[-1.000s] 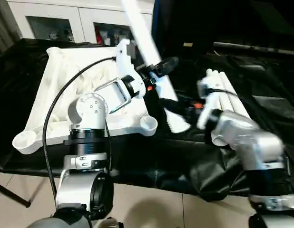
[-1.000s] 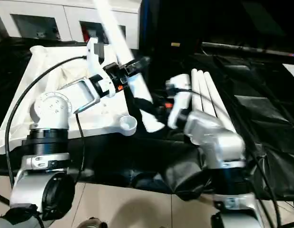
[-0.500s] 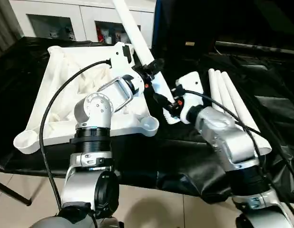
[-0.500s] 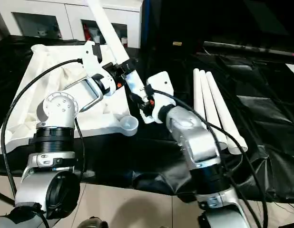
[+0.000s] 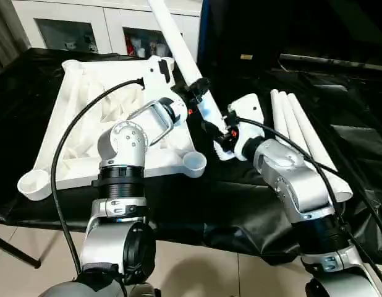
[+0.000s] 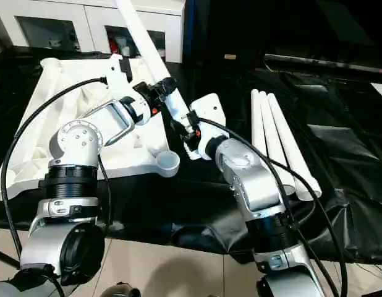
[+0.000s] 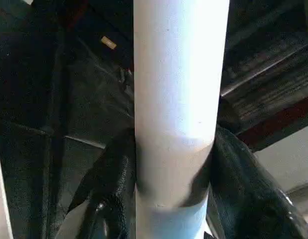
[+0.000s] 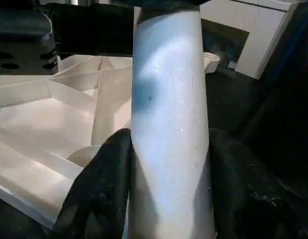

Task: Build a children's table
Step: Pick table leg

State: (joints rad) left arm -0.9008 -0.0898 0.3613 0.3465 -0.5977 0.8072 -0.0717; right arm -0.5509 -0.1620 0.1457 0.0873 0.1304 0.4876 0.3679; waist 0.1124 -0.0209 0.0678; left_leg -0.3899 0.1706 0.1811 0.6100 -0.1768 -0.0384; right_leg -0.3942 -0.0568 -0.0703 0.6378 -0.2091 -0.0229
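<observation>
Leg [image 5: 178, 43] slants up over the top [image 5: 86, 117], left tool [image 5: 199, 91] pinching it midway, right tool [image 5: 220, 137] pinching near its lower end, right of the corner socket [image 5: 195, 163]. Hollow plastic: likely light, stiff, slippery; grip low. Left wrist view: fingers [image 7: 114, 174] clamp the leg. Right wrist view: fingers [image 8: 101, 184] flank it, top beyond.
</observation>
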